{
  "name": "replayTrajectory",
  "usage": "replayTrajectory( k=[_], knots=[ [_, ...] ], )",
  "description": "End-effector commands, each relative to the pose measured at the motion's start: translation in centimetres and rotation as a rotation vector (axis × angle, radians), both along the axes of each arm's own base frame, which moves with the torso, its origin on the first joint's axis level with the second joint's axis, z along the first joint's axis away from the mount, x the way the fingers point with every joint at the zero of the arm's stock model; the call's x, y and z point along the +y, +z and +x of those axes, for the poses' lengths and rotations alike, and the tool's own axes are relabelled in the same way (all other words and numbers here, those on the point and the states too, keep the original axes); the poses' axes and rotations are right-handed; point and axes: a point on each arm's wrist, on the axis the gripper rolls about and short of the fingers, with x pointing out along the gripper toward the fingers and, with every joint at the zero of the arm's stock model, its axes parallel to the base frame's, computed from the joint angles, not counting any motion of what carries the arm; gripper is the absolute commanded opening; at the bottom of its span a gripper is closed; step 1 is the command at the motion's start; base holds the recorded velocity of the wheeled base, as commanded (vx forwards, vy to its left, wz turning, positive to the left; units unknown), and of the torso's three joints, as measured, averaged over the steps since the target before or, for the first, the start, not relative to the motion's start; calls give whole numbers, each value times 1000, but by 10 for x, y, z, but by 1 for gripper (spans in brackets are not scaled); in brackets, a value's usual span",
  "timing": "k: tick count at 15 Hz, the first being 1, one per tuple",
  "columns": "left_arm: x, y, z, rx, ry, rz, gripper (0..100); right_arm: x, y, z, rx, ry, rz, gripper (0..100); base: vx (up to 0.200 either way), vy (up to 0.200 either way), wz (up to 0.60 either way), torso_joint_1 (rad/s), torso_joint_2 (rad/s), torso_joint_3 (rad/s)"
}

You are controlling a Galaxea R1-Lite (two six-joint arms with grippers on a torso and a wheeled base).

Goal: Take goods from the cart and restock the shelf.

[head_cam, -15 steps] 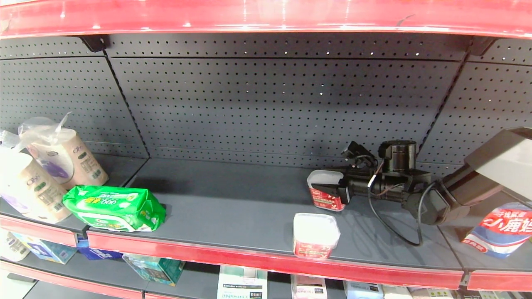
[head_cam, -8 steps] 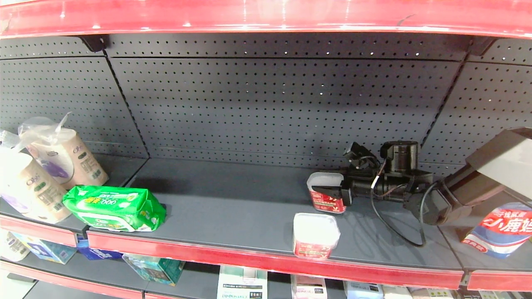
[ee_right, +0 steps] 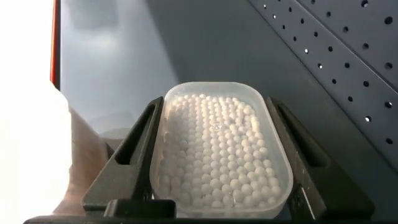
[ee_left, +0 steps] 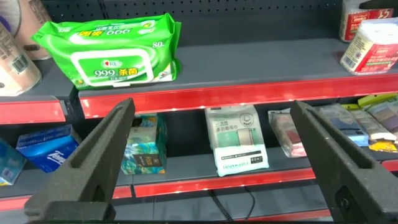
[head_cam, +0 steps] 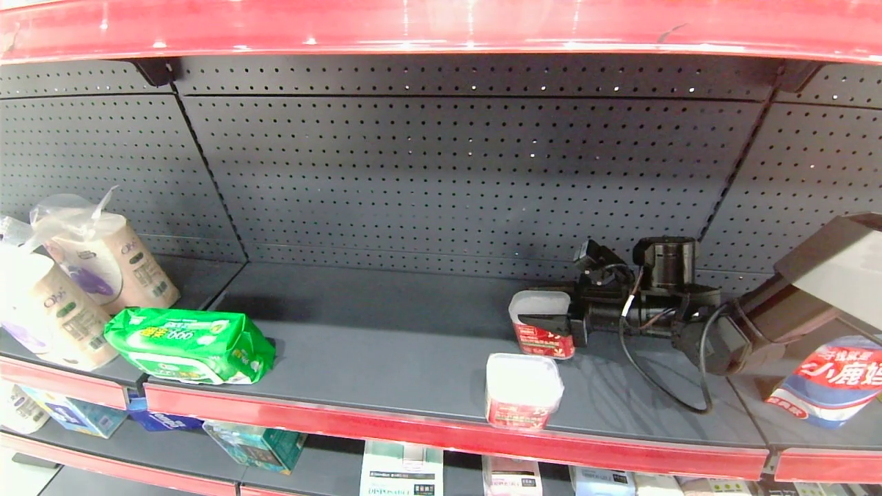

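The plastic tub (head_cam: 539,322) of white cotton swabs, with a clear body and a red label, sits at the right part of the grey shelf (head_cam: 386,351), towards the back and close to the pegboard back panel (head_cam: 448,172). Whether its base rests on the board cannot be told. The right gripper (head_cam: 548,322) reaches in from the right and clamps it, one black finger (ee_right: 134,155) pressed flat against each long side. A second tub (head_cam: 521,389) of the same kind stands nearer the shelf's red front edge, apart from the first. Far to the left lies a green wipes pack (head_cam: 189,344), just beside some wrapped paper rolls (head_cam: 103,262). A blue-and-red bag (head_cam: 830,379) stands at the right end. The left gripper (ee_left: 211,168) hangs in front of the lower shelves with its fingers spread wide and nothing between them, facing a white pack (ee_left: 239,140).
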Motion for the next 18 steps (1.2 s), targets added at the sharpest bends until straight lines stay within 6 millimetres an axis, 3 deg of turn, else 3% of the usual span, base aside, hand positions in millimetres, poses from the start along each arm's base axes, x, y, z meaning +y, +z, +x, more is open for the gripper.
replayTrajectory(
  k=[1,11,18],
  knots=[
    [0,0,0,2,0,1,100,3,3,4,-10,4,5,0,0,0,0,0,0,0],
    [0,0,0,2,0,1,100,21,-5,15,14,31,27,0,0,0,0,0,0,0],
    [0,0,0,2,0,1,100,16,-6,20,6,49,36,0,0,0,0,0,0,0]
  ],
)
